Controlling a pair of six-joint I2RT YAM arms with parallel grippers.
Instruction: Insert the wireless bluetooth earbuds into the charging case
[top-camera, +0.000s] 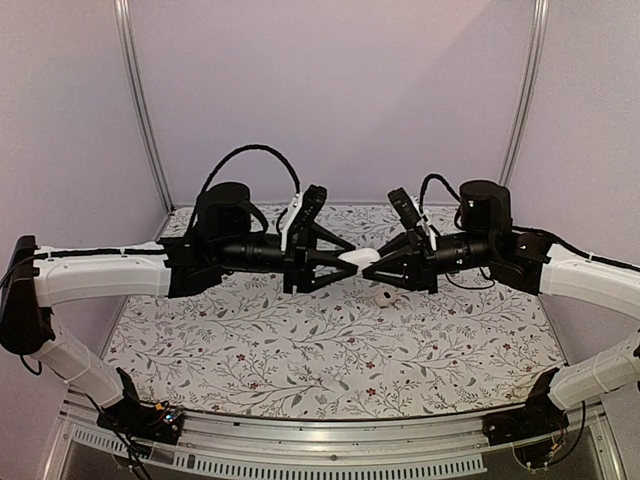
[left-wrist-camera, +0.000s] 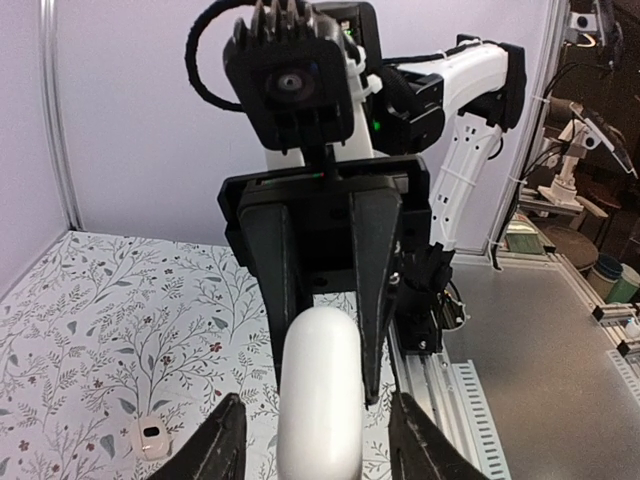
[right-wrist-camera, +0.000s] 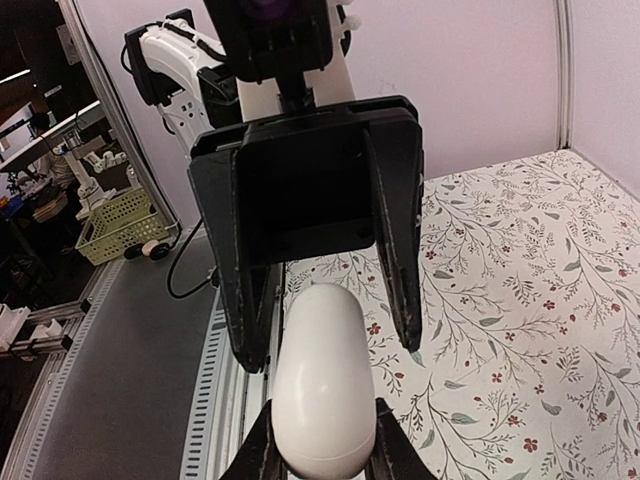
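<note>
Above the floral bench (top-camera: 250, 350), we see the right jaws clamped on the charging case, left jaws apart around it; a small pale piece lies at five o'clock.

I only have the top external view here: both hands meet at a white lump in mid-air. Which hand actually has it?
Observer: The right hand is shut on the white oval charging case, pressing both its sides.
Operator: And the left hand?
Observer: The left hand is open, its fingers standing clear of the case on either side.
Operator: The small thing lying below them?
Observer: A small pale piece; the left wrist view shows a dark spot on it.
</note>
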